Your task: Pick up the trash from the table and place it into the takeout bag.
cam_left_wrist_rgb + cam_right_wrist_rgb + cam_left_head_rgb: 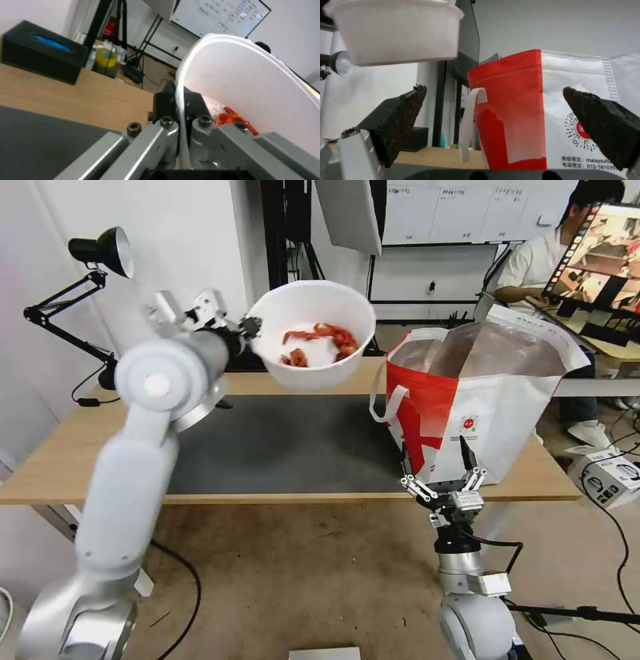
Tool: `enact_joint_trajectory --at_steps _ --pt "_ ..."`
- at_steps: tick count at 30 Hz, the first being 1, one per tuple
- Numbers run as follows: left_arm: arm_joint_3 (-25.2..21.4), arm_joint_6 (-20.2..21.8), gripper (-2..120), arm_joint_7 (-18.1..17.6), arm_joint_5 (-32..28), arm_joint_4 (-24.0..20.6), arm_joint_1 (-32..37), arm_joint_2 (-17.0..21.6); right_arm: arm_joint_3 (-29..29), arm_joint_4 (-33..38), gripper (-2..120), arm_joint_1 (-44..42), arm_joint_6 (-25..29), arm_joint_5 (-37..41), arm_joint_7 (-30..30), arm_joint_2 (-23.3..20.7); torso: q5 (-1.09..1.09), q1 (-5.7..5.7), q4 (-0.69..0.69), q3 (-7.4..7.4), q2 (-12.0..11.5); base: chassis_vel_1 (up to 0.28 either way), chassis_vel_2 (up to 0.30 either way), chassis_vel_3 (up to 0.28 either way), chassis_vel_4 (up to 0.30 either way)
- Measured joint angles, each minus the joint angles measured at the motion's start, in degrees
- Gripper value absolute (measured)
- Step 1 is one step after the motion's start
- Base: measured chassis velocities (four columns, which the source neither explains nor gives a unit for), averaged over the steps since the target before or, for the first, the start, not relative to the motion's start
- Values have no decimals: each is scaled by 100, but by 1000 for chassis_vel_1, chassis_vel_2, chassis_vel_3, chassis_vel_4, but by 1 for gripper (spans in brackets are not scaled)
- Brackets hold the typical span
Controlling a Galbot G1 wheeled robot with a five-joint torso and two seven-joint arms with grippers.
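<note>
While pinched at its rim by the left gripper (pixel 181 130), held aloft over the table's (pixel 280 383) far edge: smooth white round bowl (pixel 313 335), red shells inside. Toward the right, just beside and lower: boxy foil-lined bag (pixel 477 400), mouth open. At the near edge, right gripper (pixel 445 488), fingers spread, empty.

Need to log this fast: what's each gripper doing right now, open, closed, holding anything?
Left gripper: closed on the rim of the white bowl, held up above the table.
Right gripper: open, holding nothing, just in front of the takeout bag.
</note>
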Motion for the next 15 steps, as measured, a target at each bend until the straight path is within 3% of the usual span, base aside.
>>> enact_joint_trajectory --at_steps 15 --pt "633 -141 0 182 490 838 -546 -754 168 43 100 -78 10 6 0 49 0 0 0 0 0 0 0 0 0"
